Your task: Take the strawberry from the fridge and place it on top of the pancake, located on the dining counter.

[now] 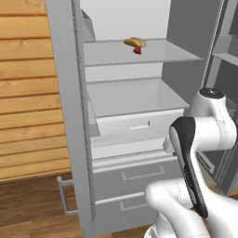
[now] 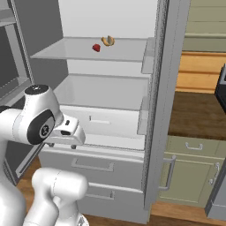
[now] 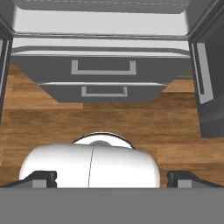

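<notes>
strawberry (image 1: 137,51) on upper fridge (image 1: 139,100) shelf beside bun (image 1: 135,42), hand (image 3: 112,178) spread wide, grasping nothing

I stand in a kitchen; a tall light-grey open fridge (image 1: 135,107) faces me; pale grey-green base cabinets (image 2: 190,176) sit on brown wood-plank flooring (image 3: 109,122).

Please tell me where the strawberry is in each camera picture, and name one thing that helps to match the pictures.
Left base view: the strawberry lies on the upper glass shelf, at top centre, touching the bun.
Right base view: upper left centre, on the same shelf, left of the bun.
Hand view: it looks down at the fridge drawers and floor instead.
Shared landmark: the bun.
</notes>
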